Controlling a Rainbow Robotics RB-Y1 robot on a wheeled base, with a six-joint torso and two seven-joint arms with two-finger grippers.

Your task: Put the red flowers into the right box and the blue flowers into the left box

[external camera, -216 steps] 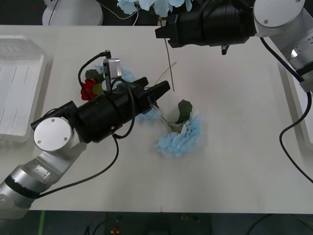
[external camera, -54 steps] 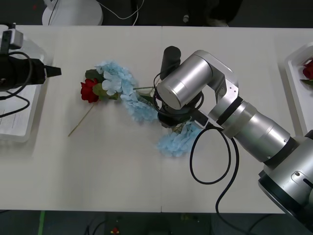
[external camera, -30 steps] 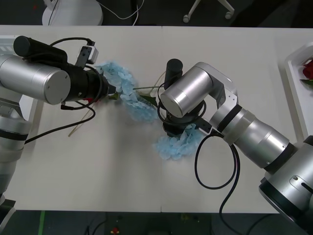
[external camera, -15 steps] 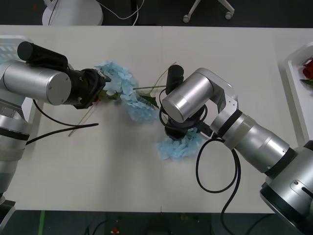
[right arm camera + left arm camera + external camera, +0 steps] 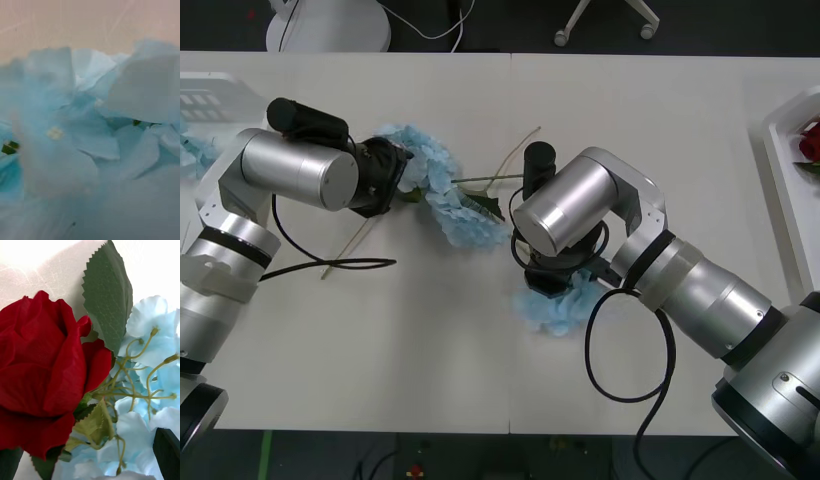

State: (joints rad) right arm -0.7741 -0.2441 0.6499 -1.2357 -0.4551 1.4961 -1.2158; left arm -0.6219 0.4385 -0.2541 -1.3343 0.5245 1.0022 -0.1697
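The left arm has moved in closer since a moment ago. Now the left hand (image 5: 385, 178) is pushed up against a red rose (image 5: 41, 371), beside the blue flowers (image 5: 442, 190) on the table (image 5: 480, 370). Its black finger (image 5: 167, 450) pokes into pale petals; the left hand is open, but I cannot tell if the right is. Right hand (image 5: 552, 282) is at another blue bunch (image 5: 565, 305).

Left hand (image 5: 385, 176) closer to rose (image 5: 45, 375) — right cluster (image 5: 565, 300) shifted.
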